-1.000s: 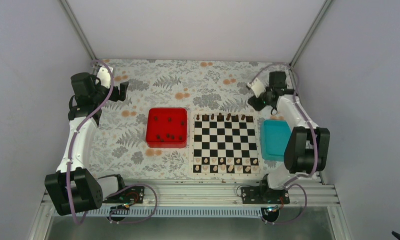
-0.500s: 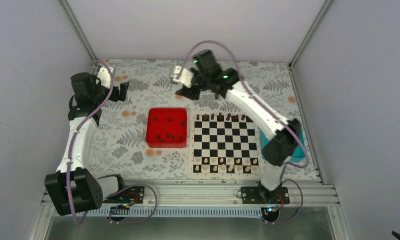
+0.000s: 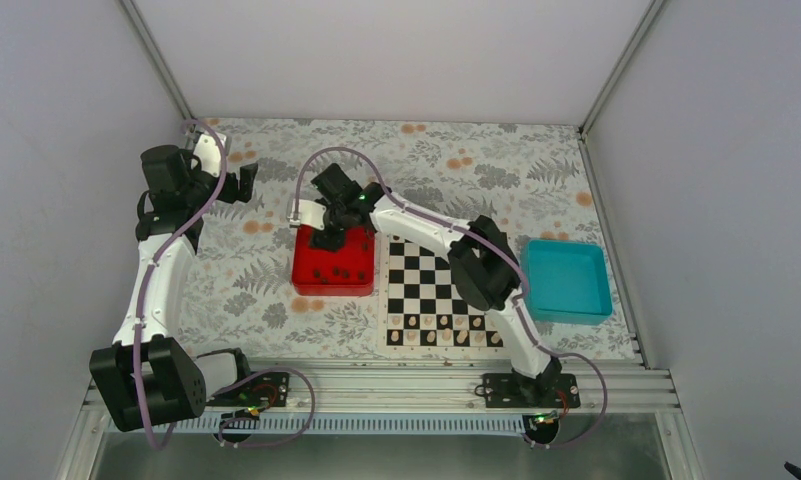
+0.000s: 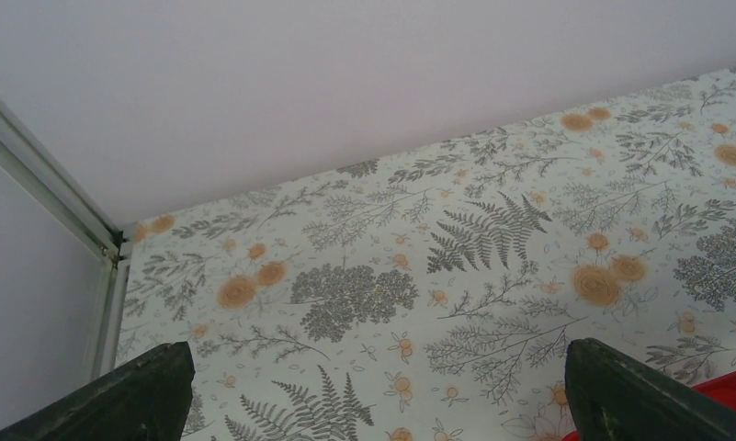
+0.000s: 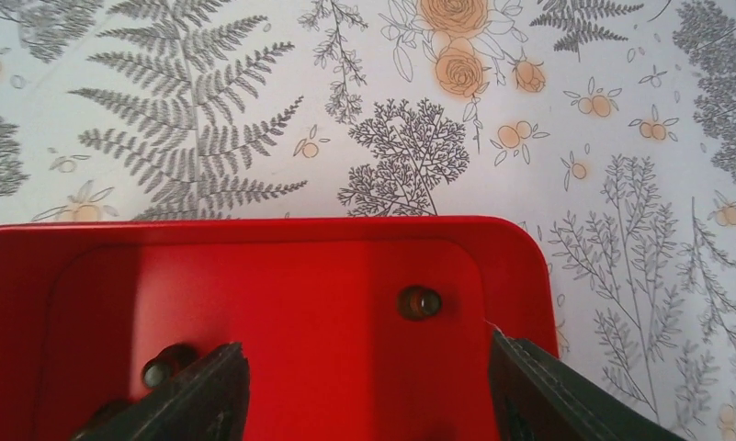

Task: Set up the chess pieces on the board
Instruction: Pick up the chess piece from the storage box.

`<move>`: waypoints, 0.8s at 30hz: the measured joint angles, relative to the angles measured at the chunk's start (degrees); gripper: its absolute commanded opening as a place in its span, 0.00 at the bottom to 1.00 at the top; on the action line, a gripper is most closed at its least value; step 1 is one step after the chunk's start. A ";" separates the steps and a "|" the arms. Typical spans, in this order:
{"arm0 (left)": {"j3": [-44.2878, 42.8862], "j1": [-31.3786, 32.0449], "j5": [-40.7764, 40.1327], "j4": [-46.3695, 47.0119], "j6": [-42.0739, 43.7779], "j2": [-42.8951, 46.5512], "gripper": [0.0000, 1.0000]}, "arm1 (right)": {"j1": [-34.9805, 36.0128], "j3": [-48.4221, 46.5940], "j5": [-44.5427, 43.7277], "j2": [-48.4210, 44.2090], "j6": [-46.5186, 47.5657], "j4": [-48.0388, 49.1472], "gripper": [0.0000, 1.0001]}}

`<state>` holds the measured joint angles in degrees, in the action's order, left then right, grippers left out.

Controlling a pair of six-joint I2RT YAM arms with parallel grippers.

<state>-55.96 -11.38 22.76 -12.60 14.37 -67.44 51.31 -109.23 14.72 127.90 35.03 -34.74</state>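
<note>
Floral-printed surface [image 3: 446,170] is noted under everything. On it, a flat square chessboard of black and white squares [image 3: 416,300] is laid between a red square plastic tray [image 3: 333,291], just beside its left edge, and a teal plastic tray [image 3: 566,280], near its right edge. The board's far rows are largely hidden by the right arm stretched across them. A row of pale tan pieces [image 3: 446,338] is seen along the near edge.

The right tool [image 5: 366,349] is held over the far part of the red tray, fingers spread, nothing between them. The left tool [image 4: 379,354] is parked well apart at the far left, spread wide and empty.

Tiny dark brown chess pieces [image 3: 341,272] are scattered on the red tray's floor, mostly apart from one another.

Step in hand is judged to be the pick of one dark piece. In the right wrist view the nearest candidate [image 5: 419,302] is seen close to the tray's rounded corner, ahead of the fingertips and nearer the right finger.

- The tool should be centred on that piece before descent.
- Fingers should be kept off the tray wall, which is close on that side.
- The grip is best taken across the body, so the piece can be lifted and set upright on its base.

Orientation: the piece is seen as a short form, longer sideways, with a rounded end at its right. Its long axis is therefore judged to run roughly left-right across the view, i.e. the piece lies on its side, but this is not confirmed. A second piece [image 5: 159,370] is seen beside the left finger; its attitude cannot be told.
</note>
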 measured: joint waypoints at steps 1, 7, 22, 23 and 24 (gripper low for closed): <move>0.00 -0.11 0.00 0.00 0.00 0.02 1.00 | 0.02 -0.02 0.00 0.66 -0.07 0.72 0.68; 0.02 -0.15 0.04 0.02 -0.02 0.04 1.00 | 0.11 -0.04 -1.05 4.55 -0.24 4.46 0.69; 0.04 -0.50 0.28 0.04 -0.02 0.07 1.00 | 0.11 -1.40 -3.52 8.26 -0.39 8.46 0.68; 0.04 -0.50 0.28 0.04 -0.02 0.07 1.00 | 0.13 -1.68 -3.52 8.81 -0.39 8.66 0.69; 0.04 -0.50 0.33 0.04 -0.02 0.07 1.00 | 0.13 -1.97 -3.56 9.35 -0.42 8.70 0.68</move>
<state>-55.92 -11.88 23.09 -12.56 14.35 -67.37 51.44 -111.20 11.16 137.25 34.61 -26.04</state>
